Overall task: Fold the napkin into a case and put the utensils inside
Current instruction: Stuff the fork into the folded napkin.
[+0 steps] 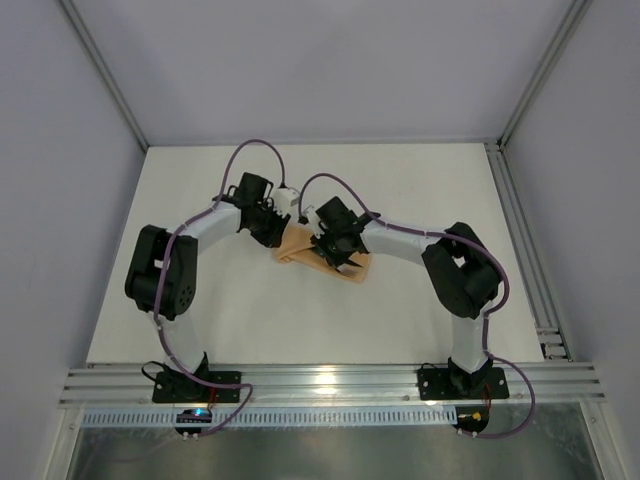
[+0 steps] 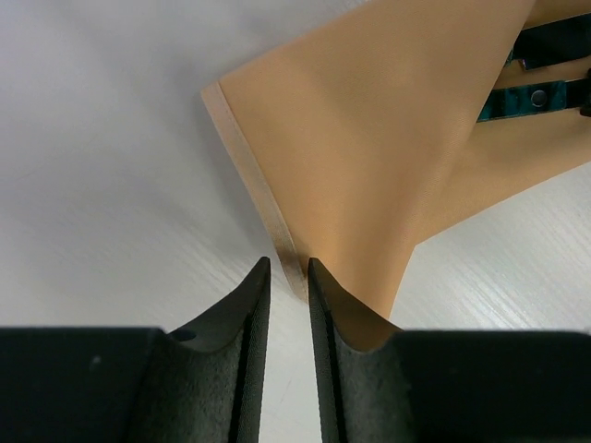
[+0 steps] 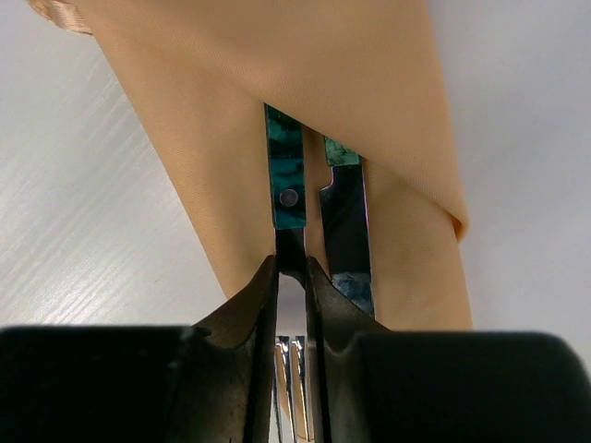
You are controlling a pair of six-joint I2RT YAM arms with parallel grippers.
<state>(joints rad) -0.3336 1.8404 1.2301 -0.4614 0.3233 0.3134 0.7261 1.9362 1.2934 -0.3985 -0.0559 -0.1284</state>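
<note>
The soft peach-orange cloth napkin lies folded near the middle of the white table; the left gripper pinches its hemmed edge between nearly closed jaws; the right gripper nips the slim teal-handled fork, whose handle, beside the teal-handled knife, runs under the cloth.

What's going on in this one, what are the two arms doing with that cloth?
Both arms meet over the peach napkin. The left gripper pinches the napkin's hemmed corner. The right gripper is closed on one teal-handled utensil, whose far end lies under a fold of the napkin. The second utensil lies right beside it, also partly under the fold.
</note>
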